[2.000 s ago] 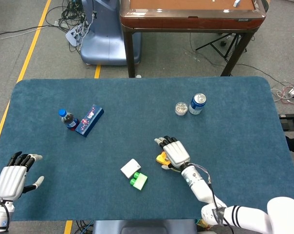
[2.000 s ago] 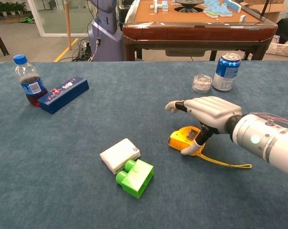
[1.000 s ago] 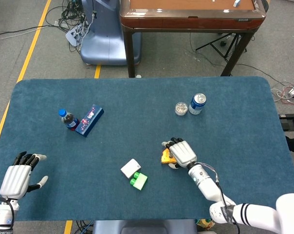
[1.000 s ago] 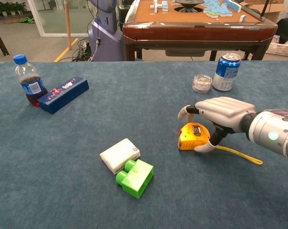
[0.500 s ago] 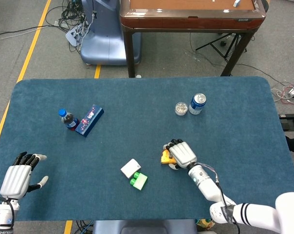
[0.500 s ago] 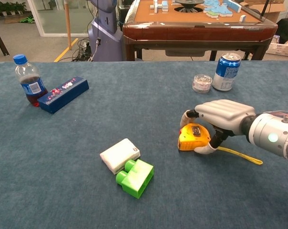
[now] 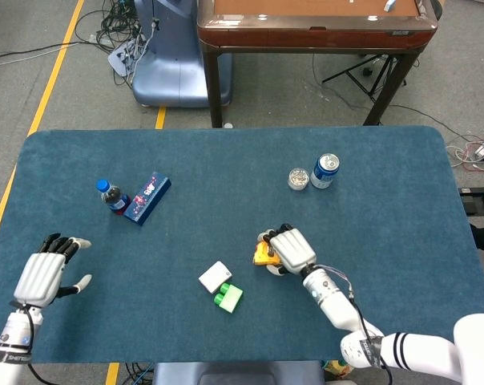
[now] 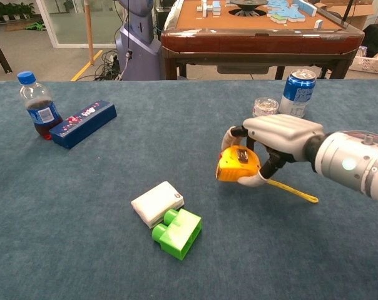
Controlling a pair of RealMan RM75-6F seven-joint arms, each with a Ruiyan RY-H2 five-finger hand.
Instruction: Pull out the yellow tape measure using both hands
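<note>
**Right hand grips yellow tape measure above blue tabletop**

The right hand holds the yellow tape measure, its fingers curled over the case and its thumb underneath. The case appears raised just off the tabletop, and a thin yellow strip trails from it toward the arm. Left of the tape measure and nearer the robot, a white block touches a green block. Beyond the tape measure stand a blue can and a small glass jar. Far to its left, the left hand hovers with fingers spread, holding nothing.
</note>
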